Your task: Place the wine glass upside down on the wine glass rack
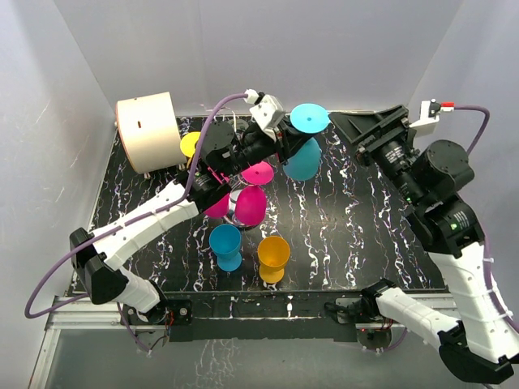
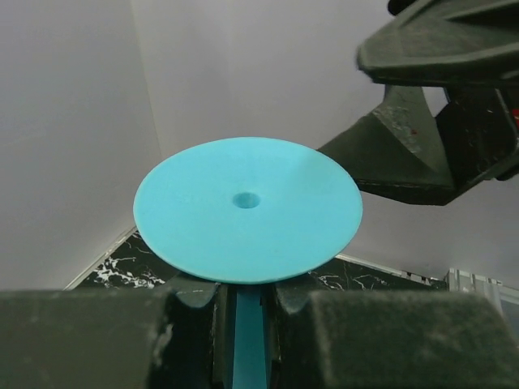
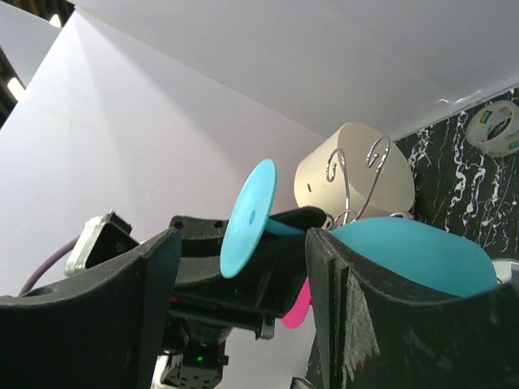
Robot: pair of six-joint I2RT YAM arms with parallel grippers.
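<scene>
The left claw (image 2: 243, 304) pinches the stem of the teal wine glass (image 2: 247, 207), holding it tipped over above the surface (image 1: 340, 227), likely for hanging. The right claw (image 3: 242, 235) stands wide and empty, facing the foot. Only the right wrist view shows the rack (image 3: 354, 174) wires behind the bowl. The overhead view adds pink glasses (image 1: 251, 205) nearby.

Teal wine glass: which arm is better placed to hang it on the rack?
Left: its jaws hold the teal wine glass by the stem, foot up, beside the wine glass rack; the right jaws are open, empty.
</scene>
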